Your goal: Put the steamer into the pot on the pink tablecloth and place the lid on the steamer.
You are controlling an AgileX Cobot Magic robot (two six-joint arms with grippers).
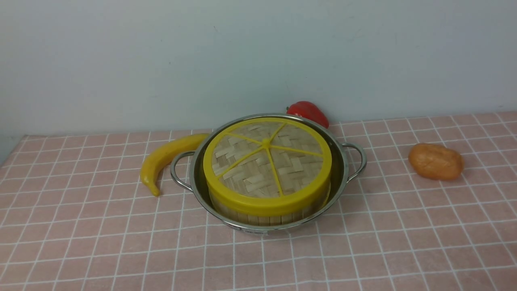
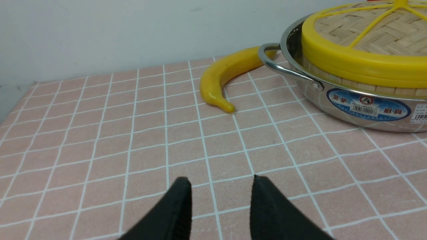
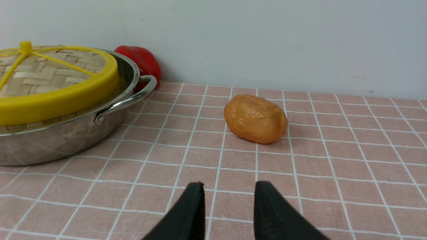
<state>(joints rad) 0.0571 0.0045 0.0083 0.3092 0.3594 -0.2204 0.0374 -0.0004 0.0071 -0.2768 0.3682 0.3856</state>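
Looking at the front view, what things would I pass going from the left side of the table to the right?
Banana → pot holding the steamer with the lid on it → orange potato-like toy. The red pepper sits behind the pot, so it is left out of the order.

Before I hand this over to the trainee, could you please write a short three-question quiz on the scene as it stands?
1. True or false: the lid sits on the steamer inside the pot.
2. Which item lies beside the pot's left handle: A) banana B) potato C) red pepper?
3. Fill in: the left gripper and right gripper are both ____ and hold nothing.

Key: 1 true; 2 A; 3 open.
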